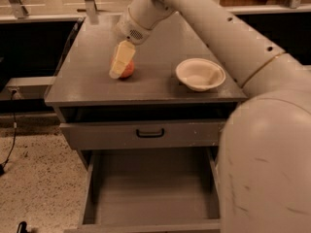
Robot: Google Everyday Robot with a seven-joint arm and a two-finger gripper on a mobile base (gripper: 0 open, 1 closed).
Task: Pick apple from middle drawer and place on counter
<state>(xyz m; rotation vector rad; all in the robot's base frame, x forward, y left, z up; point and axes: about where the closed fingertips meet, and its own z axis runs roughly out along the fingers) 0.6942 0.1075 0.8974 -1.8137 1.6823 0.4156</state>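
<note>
Camera view: end effector [120, 68] @ round apple [129, 72] on matte counter [92, 84].

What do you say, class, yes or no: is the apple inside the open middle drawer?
No: the apple sits on the counter with the gripper right at it, well above the open middle drawer.

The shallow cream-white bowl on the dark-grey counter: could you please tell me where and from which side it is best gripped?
Probably by its thin rim, from straight above. The shallow cream-white bowl stands upright and open on the matte dark-grey counter, and looks too wide to span. The gripper is at the small red-orange apple, so the rim side facing the apple seems the nearest.
</note>
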